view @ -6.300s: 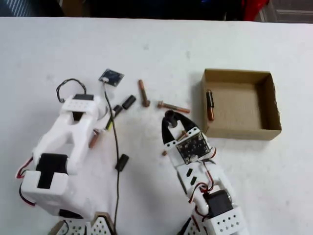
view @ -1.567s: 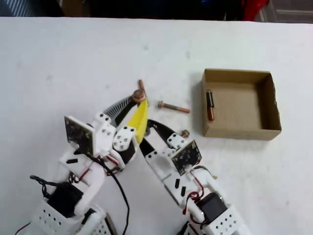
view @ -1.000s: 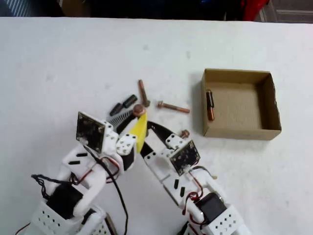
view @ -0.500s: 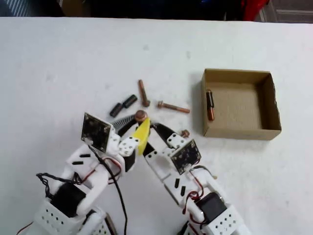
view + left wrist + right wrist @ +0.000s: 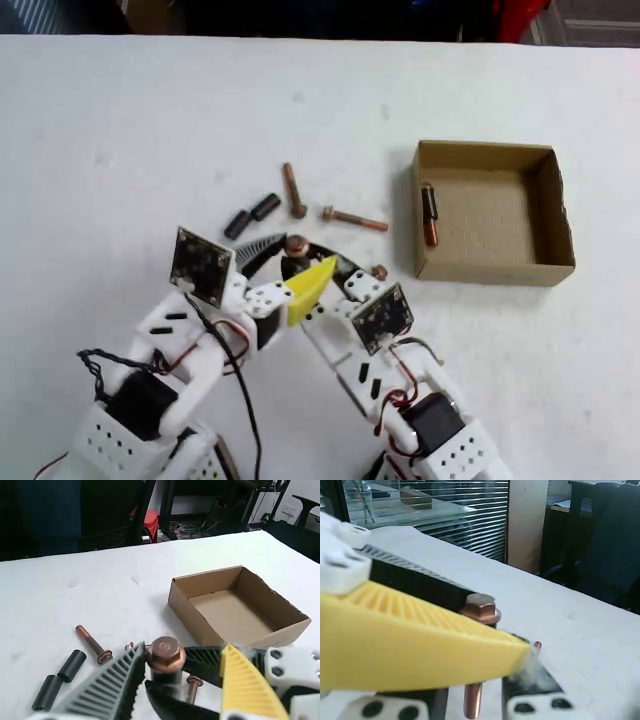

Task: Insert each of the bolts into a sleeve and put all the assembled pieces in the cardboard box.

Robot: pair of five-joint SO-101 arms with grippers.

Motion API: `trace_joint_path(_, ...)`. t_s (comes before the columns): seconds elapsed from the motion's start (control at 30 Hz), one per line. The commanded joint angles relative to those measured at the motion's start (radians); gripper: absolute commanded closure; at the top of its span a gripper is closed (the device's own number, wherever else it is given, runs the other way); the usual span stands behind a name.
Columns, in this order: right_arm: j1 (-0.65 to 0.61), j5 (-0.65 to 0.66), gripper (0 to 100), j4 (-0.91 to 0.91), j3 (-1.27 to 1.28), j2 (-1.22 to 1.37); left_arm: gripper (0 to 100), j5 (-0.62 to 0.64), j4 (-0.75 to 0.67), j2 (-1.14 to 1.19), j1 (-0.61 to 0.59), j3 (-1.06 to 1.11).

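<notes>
A bolt [image 5: 295, 243] is seen standing head-up over the table, between the two arms. Its shank is dropped through a black sleeve [image 5: 164, 676]. The sleeve appears to be pinched by the right gripper [image 5: 296, 260], though most of it is hidden behind the yellow finger [image 5: 420, 645], so the grip is judged rather than plainly seen. The left gripper [image 5: 308, 251] is spread wide: its grey ribbed finger [image 5: 107, 685] lies just beside the bolt head and the yellow one is a short way off on the other side.

The insertion is judged nearly done. The head should be seated down against the sleeve before anything else is attempted. The left gripper is best drawn back along its own line, so that the head is not clipped by the grey finger. The hold should be taken on the sleeve, and the piece carried head-up to the cardboard box [image 5: 487, 148] so the bolt cannot slide out.

One assembled piece [image 5: 429, 215] lies in the box by its left wall. Two bolts [image 5: 292, 190] [image 5: 355, 218] and two sleeves [image 5: 265, 207] [image 5: 237, 223] lie loose on the white table [image 5: 120, 100]. A further bolt [image 5: 378, 271] is seen close by the right arm.

Behind the table, window blinds [image 5: 445, 505] and a dark office chair [image 5: 610, 555] are seen.
</notes>
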Motion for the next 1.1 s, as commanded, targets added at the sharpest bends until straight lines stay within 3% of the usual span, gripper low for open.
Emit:
trace_joint_path(0.0, 0.012, -0.002, 98.2, -0.018, 0.009, -0.010, 74, 0.008, -0.018, -0.008, -0.002, -0.115)
trace_joint_path(0.13, 0.012, -0.002, 98.2, -0.016, 0.009, -0.010, 74, 0.008, -0.017, -0.008, -0.028, -0.167)
trace_joint_path(0.4, 0.012, -0.002, 98.2, 0.010, 0.009, -0.015, 78, 0.008, 0.015, -0.008, -0.219, -0.256)
trace_joint_path(0.53, 0.012, 0.000, 98.2, 0.010, 0.009, -0.013, 97, 0.008, 0.189, -0.010, -0.289, -0.388)
trace_joint_path(0.57, 0.012, 0.000, 98.2, 0.010, 0.009, -0.013, 99, 0.008, 0.244, -0.010, -0.308, -0.422)
trace_joint_path(0.67, 0.012, 0.000, 98.1, 0.010, 0.009, -0.013, 92, 0.008, 0.404, -0.010, -0.355, -0.499)
trace_joint_path(0.77, 0.012, 0.000, 98.1, 0.012, 0.009, -0.010, 94, 0.006, 0.519, -0.010, -0.394, -0.543)
trace_joint_path(1.07, 0.013, 0.000, 98.1, 0.059, 0.009, -0.015, 98, -0.078, 0.663, -0.010, -0.412, -0.548)
